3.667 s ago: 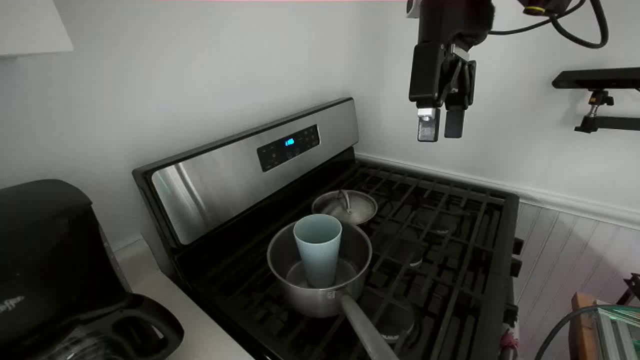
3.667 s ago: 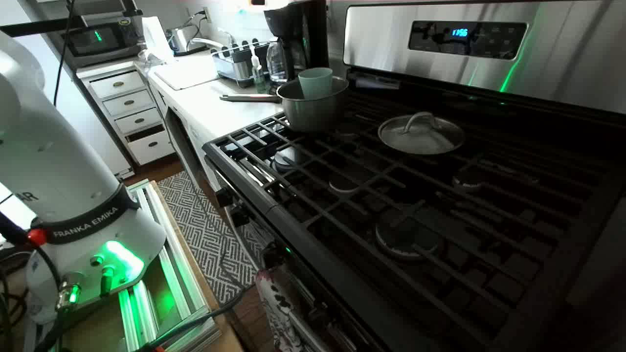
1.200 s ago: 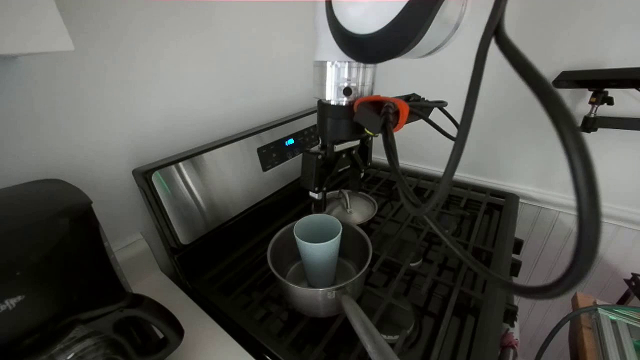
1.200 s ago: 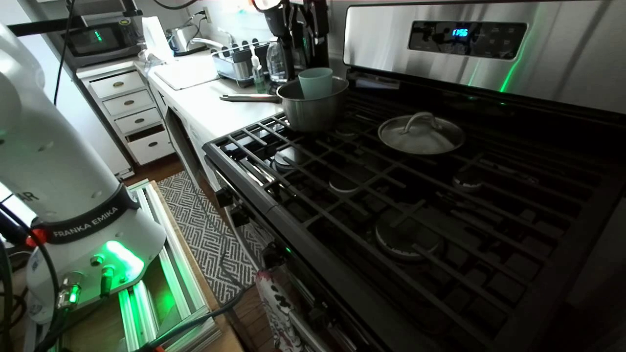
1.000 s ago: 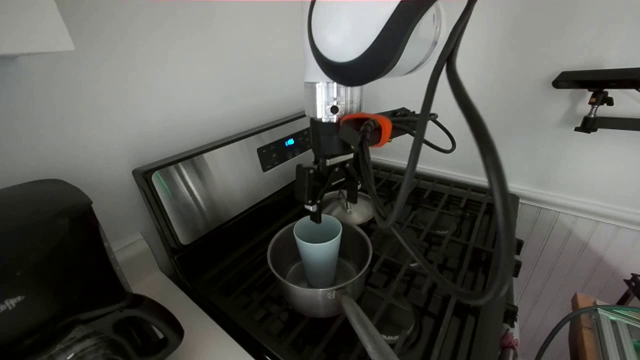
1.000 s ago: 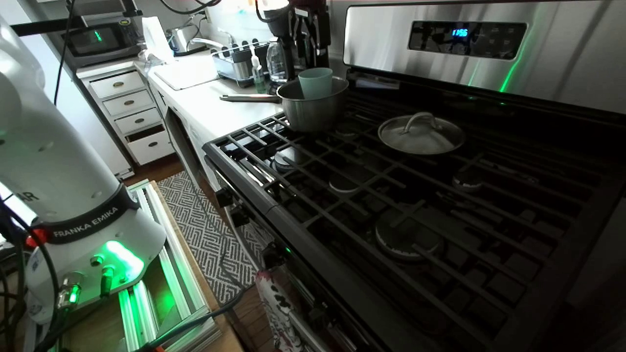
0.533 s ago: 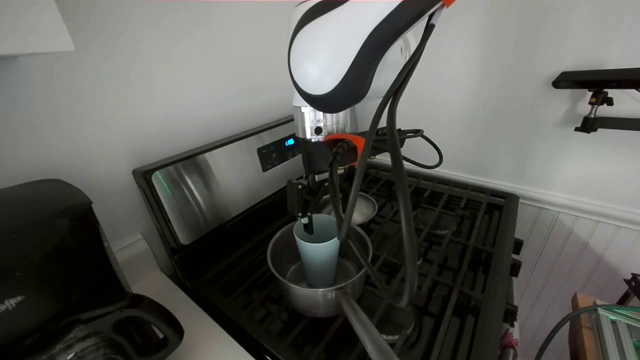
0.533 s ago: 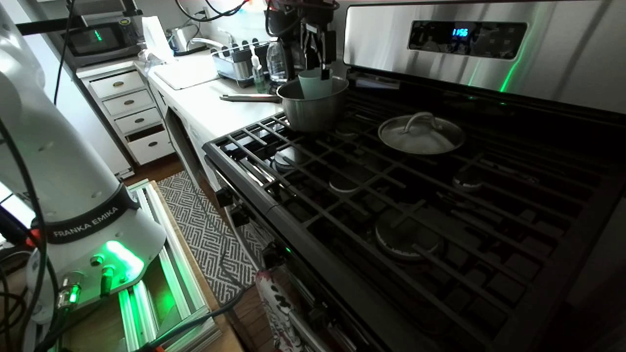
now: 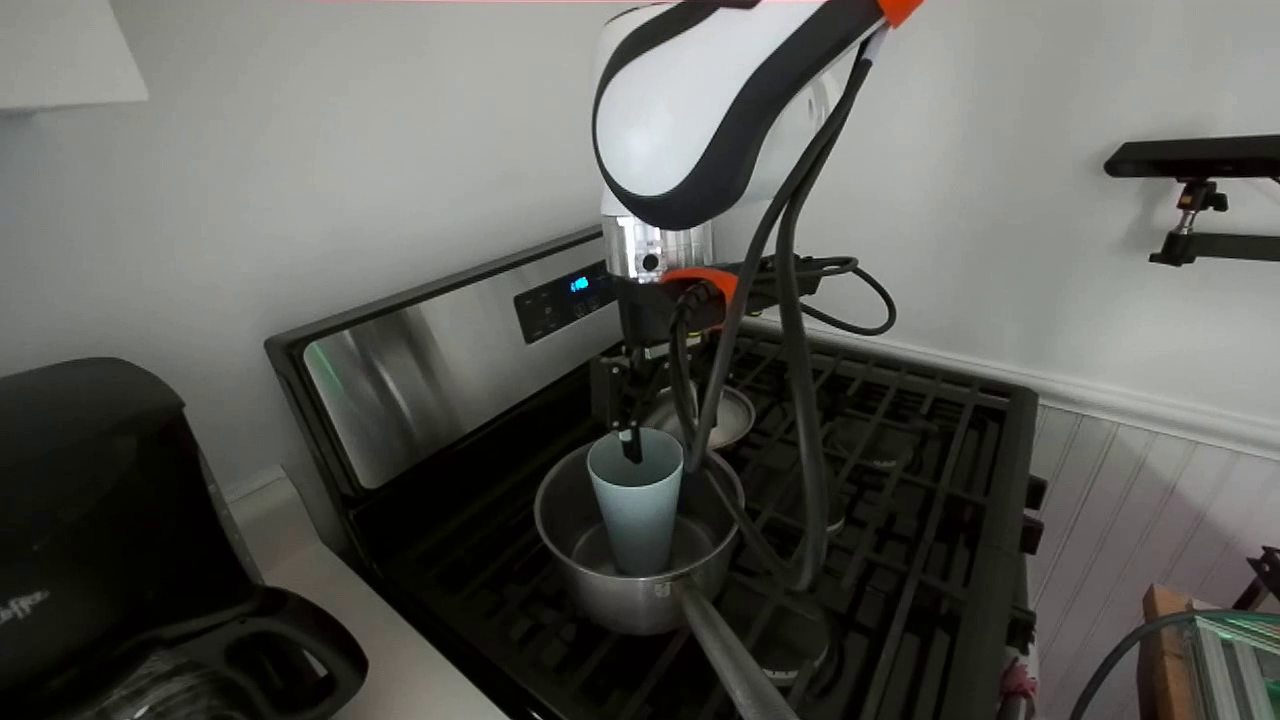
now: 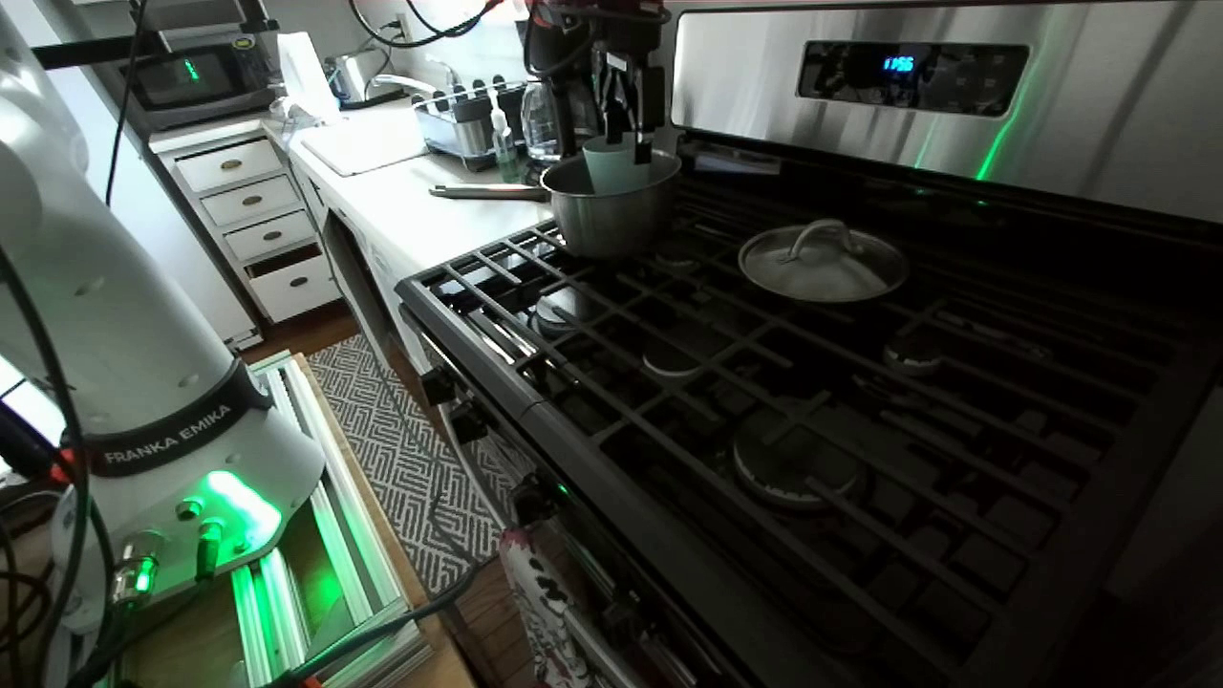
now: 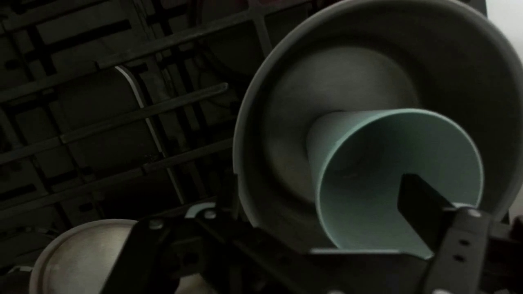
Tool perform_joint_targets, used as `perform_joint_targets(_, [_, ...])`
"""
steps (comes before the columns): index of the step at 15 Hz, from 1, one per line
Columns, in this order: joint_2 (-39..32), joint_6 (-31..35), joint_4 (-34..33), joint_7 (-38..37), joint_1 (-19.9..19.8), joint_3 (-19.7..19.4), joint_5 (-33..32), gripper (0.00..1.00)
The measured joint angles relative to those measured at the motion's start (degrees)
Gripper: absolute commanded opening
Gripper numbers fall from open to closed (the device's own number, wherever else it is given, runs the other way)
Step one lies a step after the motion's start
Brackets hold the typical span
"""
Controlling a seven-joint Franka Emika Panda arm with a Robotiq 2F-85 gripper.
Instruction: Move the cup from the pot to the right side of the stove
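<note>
The pale blue cup [image 9: 640, 525] stands inside the steel pot [image 9: 620, 605] on the stove [image 9: 880, 560]. The cup also shows in an exterior view [image 10: 611, 177] and in the wrist view [image 11: 392, 163], leaning toward the camera by perspective. The pot shows in the wrist view [image 11: 347, 77]. My gripper [image 9: 668, 440] is over the cup's mouth. In the wrist view, my gripper [image 11: 322, 194] is open: one finger dips inside the cup's mouth, and the other is outside the cup near the pot's rim. That outer finger is dark and hard to make out.
A steel lid [image 10: 822, 272] with a loop handle lies on the grates beside the pot. The pot's handle [image 9: 735, 655] points toward the stove's front. A black coffee maker [image 9: 100, 540] stands on the counter. The arm's cables [image 9: 800, 400] hang over the grates.
My gripper came from high above the stove, down over the cup, and one finger entered its mouth. In the last half second it shifted slightly sideways. The cup and pot have not moved.
</note>
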State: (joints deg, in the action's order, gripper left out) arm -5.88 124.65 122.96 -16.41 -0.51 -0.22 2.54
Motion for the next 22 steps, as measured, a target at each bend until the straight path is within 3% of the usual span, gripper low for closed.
perform_joint_targets(6, [-0.83, 3.05, -0.01, -1.46, 0.15, -0.53, -0.43, 0.99])
perform_joint_targets(7, [-1.06, 3.60, -0.01, -1.97, 0.24, -0.53, -0.64, 0.93])
perform_joint_targets(8, [-1.33, 4.13, -0.02, -2.40, 0.31, -0.53, -0.88, 0.79])
perform_joint_targets(10, [-1.97, 5.04, -0.03, -3.41, 0.48, -0.53, -1.53, 0.63])
perform_joint_targets(18, [-2.63, 5.97, -0.13, -6.41, 1.53, -0.53, -5.73, 0.07])
perform_joint_targets(20, [-2.50, 5.97, -0.13, -6.56, 2.00, -0.51, -6.62, 0.00])
perform_joint_targets(22, [-2.29, 5.94, -0.13, -6.56, 2.42, -0.43, -7.12, 0.00])
